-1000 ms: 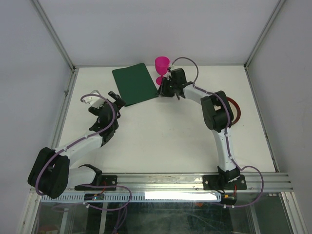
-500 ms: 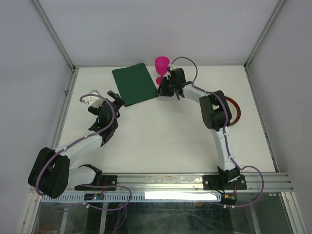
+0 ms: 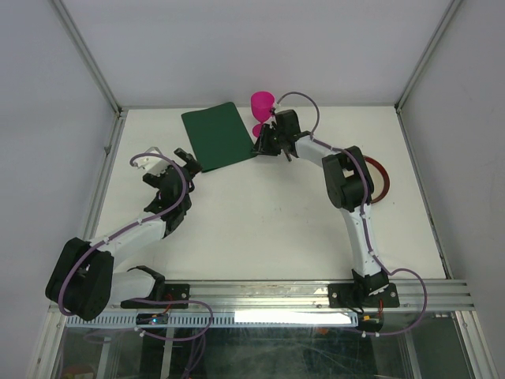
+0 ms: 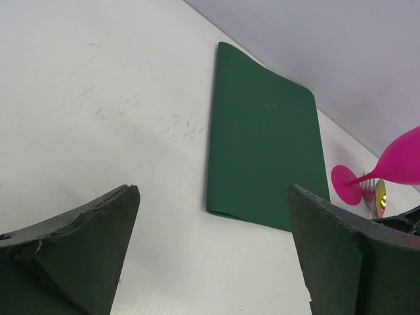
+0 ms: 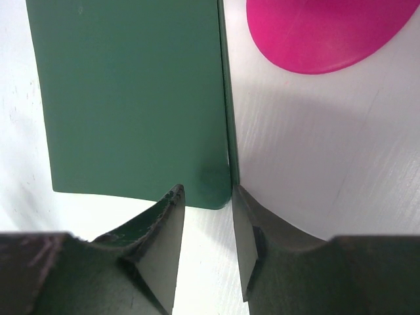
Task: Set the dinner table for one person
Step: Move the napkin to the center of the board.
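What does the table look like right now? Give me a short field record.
left gripper: open, holding nothing, over bare dinner table
right gripper: jaws partly open, straddling a corner of the green placemat; no firm grip visible
green placemat: folded, lying flat at the far side
pink goblet: upright, just right of the placemat
red-rimmed plate: right side, partly hidden by the right arm

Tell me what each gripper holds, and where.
Left gripper: nothing, open. Right gripper straddles the green placemat at its corner, jaws apart; nothing gripped yet.
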